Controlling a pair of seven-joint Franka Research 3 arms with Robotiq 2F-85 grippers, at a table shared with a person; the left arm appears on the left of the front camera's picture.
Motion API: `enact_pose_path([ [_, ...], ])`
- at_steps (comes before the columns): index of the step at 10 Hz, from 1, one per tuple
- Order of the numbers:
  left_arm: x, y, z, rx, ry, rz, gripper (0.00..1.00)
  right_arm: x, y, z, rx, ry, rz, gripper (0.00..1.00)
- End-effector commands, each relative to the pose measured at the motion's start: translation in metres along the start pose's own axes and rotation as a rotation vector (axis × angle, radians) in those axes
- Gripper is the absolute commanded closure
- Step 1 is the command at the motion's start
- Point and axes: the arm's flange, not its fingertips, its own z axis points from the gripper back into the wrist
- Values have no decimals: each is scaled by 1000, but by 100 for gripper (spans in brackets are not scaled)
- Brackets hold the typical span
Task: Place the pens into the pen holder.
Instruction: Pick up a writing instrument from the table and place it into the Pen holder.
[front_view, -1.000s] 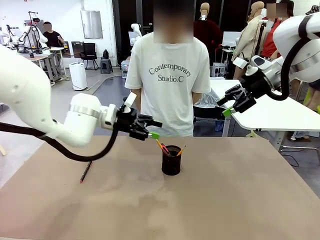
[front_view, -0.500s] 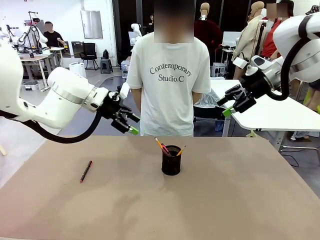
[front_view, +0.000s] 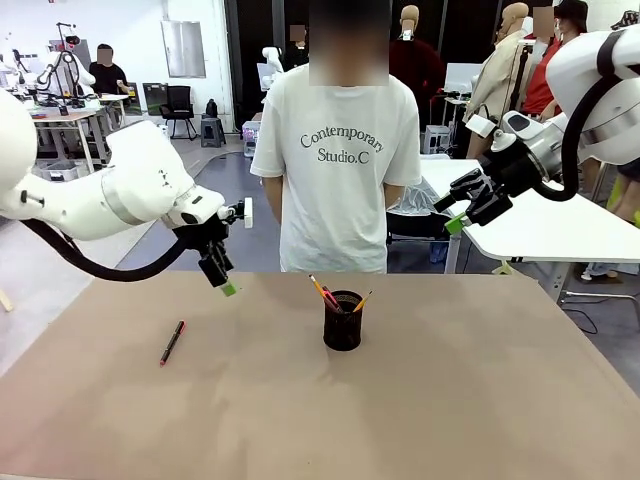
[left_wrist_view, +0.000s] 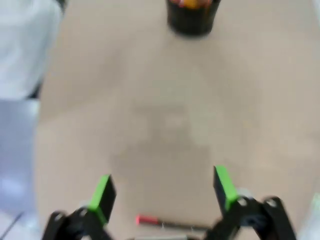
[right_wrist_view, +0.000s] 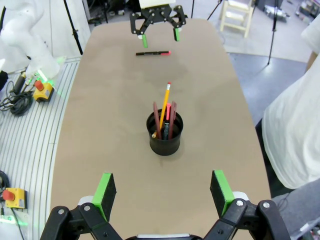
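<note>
Near the red pen (front_view: 172, 342), left gripper (front_view: 226, 285) angles down, seemingly empty.

A person (front_view: 338, 225) in a white T-shirt (front_view: 340, 150) stands at the far edge of the brown table (front_view: 480, 400).

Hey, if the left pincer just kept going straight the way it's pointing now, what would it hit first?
Most likely the bare table. The left pincer points steeply down at it, jaws open. The red pen lies close to that line, so it might touch the pen first; depth is unclear.
</note>
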Motion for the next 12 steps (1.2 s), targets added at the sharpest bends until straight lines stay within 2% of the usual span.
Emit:
enact_pose_path([
  [1, 1, 0, 17, 18, 130, 110, 0, 2, 0, 0, 0, 1, 3, 0],
  [2, -6, 0, 23, 108, 266, 208, 0, 2, 0, 0, 0, 1, 3, 0],
  [4, -22, 6, 26, 227, 392, 319, 0, 2, 0, 0, 0, 1, 3, 0],
  [5, -33, 7, 26, 286, 406, 393, 0, 2, 0, 0, 0, 1, 3, 0],
  [6, -37, 9, 25, 272, 361, 409, 0, 2, 0, 0, 0, 1, 3, 0],
  [7, -32, 15, 32, 263, 355, 312, 0, 2, 0, 0, 0, 1, 3, 0],
  [12, -32, 15, 32, 263, 355, 312, 0, 2, 0, 0, 0, 1, 3, 0],
])
